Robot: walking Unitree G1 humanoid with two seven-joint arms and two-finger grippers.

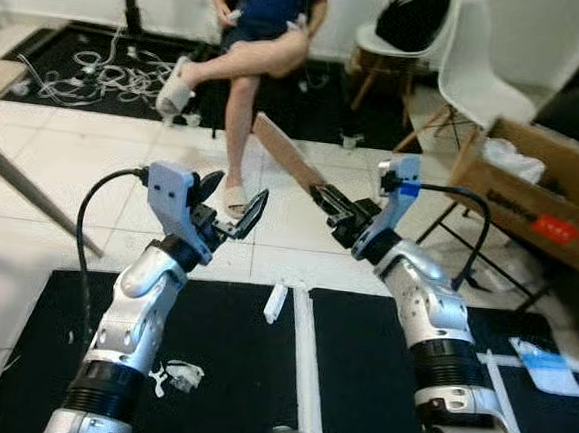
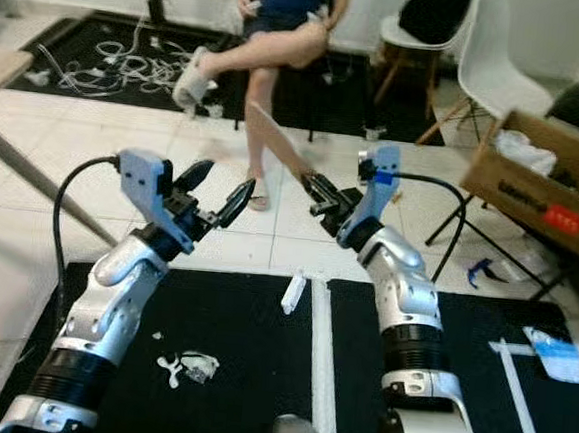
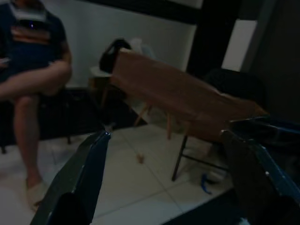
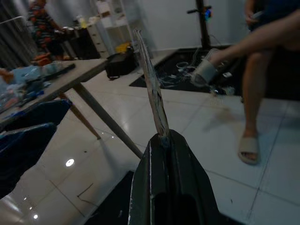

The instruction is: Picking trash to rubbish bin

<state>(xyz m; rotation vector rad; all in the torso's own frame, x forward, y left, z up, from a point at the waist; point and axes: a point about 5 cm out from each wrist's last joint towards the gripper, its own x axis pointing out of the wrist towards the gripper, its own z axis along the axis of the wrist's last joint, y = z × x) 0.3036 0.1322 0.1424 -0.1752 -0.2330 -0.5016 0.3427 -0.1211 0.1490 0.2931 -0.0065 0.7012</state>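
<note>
Brown, flat and stiff: cardboard strip (image 1: pixel 288 157) clamped at its lower end in right hand (image 1: pixel 333 202), slanting up and away to the robot's left, held in the air above white glossy floor tiles (image 1: pixel 63 159). Seen edge-on from the right wrist as a thin sliver (image 4: pixel 152 91) rising out of two black fingers (image 4: pixel 171 178) pressed together. Seen broadside from the left wrist as a wide matte brown panel (image 3: pixel 178 96) with a bent far end.

Left hand (image 1: pixel 232 208) raised alongside, released, long black fingers (image 3: pixel 82 180) spread with nothing between them, well apart from the strip.

Below both silver arms, black rubbery floor mats (image 1: pixel 228 362) divided by a white seam. On the mats: small white rectangular scrap (image 1: pixel 276 302) near the seam, crumpled white wrapper (image 1: pixel 179 375) beside the left forearm, pale blue-and-white packet (image 1: pixel 547 365) at far right.

Ahead, seated person with crossed legs (image 1: pixel 246 73) in pale slippers, tangle of white cables (image 1: pixel 100 69) on a dark mat, white moulded chair (image 1: pixel 476 71) with wooden legs, open corrugated cardboard box (image 1: pixel 542 191) with a red label. Slanted grey worktop leg (image 1: pixel 31 191) at left; from the right wrist, cluttered grey worktop (image 4: pixel 56 77) above it.
</note>
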